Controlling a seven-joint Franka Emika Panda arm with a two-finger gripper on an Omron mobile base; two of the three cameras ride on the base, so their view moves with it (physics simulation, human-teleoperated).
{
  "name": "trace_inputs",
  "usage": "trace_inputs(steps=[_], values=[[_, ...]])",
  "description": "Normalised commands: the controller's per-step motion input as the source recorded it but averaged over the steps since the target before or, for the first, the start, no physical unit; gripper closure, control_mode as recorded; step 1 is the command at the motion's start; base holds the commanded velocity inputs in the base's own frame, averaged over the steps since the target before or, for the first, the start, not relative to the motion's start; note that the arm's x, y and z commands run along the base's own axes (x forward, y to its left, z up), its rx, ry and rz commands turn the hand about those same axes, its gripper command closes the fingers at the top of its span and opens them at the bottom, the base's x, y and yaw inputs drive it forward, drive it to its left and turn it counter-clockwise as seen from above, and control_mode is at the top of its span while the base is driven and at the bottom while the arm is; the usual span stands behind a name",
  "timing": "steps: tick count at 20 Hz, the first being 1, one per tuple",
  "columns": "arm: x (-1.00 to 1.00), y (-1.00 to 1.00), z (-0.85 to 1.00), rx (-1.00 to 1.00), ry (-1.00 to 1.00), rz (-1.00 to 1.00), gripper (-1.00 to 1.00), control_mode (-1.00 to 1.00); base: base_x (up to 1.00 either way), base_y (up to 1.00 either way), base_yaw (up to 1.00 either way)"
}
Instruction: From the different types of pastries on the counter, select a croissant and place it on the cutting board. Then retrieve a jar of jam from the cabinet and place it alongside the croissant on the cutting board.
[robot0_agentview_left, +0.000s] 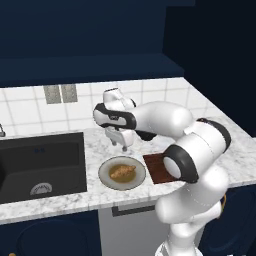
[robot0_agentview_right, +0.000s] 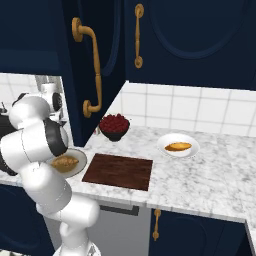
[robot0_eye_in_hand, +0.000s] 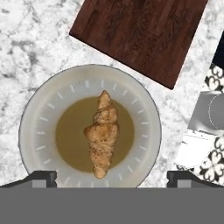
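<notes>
Gripper (robot0_eye_in_hand: 112, 177) hangs right over the plate (robot0_eye_in_hand: 39, 113), jaws spread wide and empty, lined up for the croissant (robot0_eye_in_hand: 102, 133) lying mid-plate. The board (robot0_eye_in_hand: 140, 35) waits bare just beside the plate.

tabletop (robot0_agentview_right: 200, 175): marbled | cutting board (robot0_agentview_right: 118, 171) flat | beige plate (robot0_eye_in_hand: 39, 118) just beside board | berry bowl (robot0_agentview_right: 114, 126) behind board | second plate (robot0_agentview_right: 192, 140) near board

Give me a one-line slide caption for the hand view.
Open gripper hovers above the croissant on its round plate, cutting board beside it on the counter.
</notes>
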Motion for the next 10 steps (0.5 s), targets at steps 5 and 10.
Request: trace_inputs(steps=[5, 10], values=[[0.00, 0.00, -0.18, 0.00, 0.04, -0.07, -1.00, -1.00, 0.00, 0.00, 0.00], [0.06, 0.00, -0.50, 0.00, -0.01, 0.00, -1.00, -1.00, 0.00, 0.00, 0.00]])
